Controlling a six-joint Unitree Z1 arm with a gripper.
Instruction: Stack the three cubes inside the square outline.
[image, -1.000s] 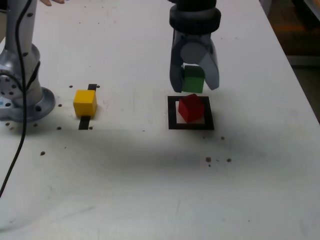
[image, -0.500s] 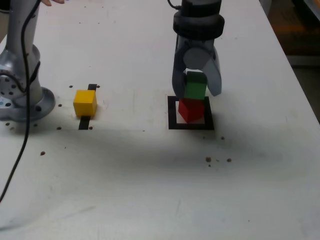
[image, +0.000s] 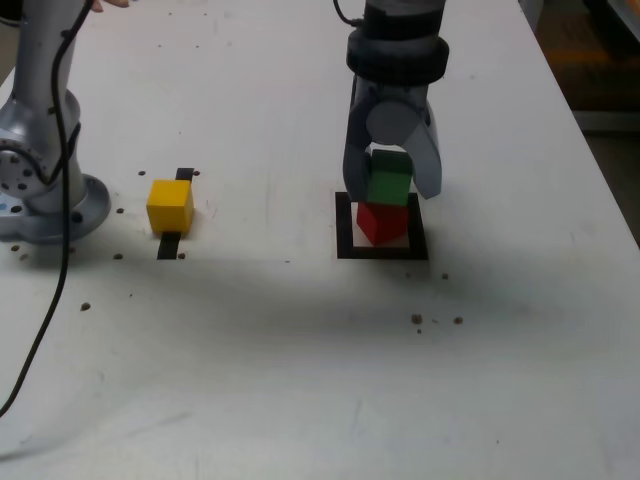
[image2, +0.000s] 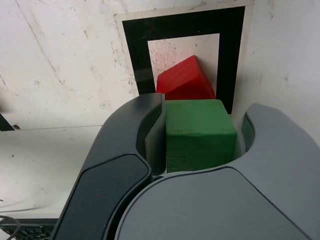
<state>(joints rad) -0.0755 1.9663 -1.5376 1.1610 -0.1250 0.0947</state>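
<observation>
The green cube (image: 388, 185) (image2: 200, 132) rests on the red cube (image: 380, 222) (image2: 185, 82), which stands turned at an angle inside the black square outline (image: 345, 228) (image2: 132, 55). My gripper (image: 392, 188) (image2: 200, 116) points down over the square, shut on the green cube with a finger on either side. In the wrist view one pad presses the cube and the other sits very close. Far off at the exterior view's left, the yellow cube (image: 169, 205) sits on the table.
A short black strip (image: 170, 245) runs under the yellow cube. The arm's grey base (image: 40, 190) and a dangling cable (image: 45, 300) occupy the exterior view's left. A hand (image: 95, 4) shows at the far edge. The table's edge (image: 600, 170) slants down the exterior view's right.
My gripper came down with the green cube from above the square until the cube sat on the red one. The yellow cube stayed put.
</observation>
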